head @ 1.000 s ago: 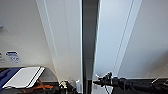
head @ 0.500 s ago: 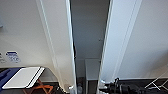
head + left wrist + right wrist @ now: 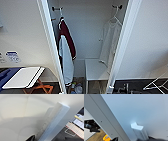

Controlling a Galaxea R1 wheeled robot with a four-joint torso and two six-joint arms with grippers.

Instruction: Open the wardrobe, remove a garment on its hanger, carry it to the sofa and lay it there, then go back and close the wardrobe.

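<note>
Head view, wardrobe (image 3: pixel 51 50): both white doors swung wide, interior exposed.
Head view, garment (image 3: pixel 110 41): white T-shirt hanging at the right of the interior, on the hanger (image 3: pixel 115 17), hooked high on a small dark peg.
Head view, maroon jacket (image 3: pixel 67 47): hanging at the left of the interior, well apart from the T-shirt.
Head view, low shelf (image 3: pixel 96 68): white, beneath the T-shirt's hem.
Head view, folding table (image 3: pixel 23 77): white top, orange legs, left of the wardrobe.
Left wrist view, left door handle (image 3: pixel 55 121): close against the camera; dark gripper tip (image 3: pixel 31 138) just beside its base; finger state impossible to tell.
Right wrist view, right door handle (image 3: pixel 139 130): small white block on the door face; dark gripper part (image 3: pixel 154 138) touching or just beside it; finger state impossible to tell.
Risk: doors drifting back toward the opening once released; thin shirt slipping off the hanger if lifted unevenly; reach straying toward the jacket.
</note>
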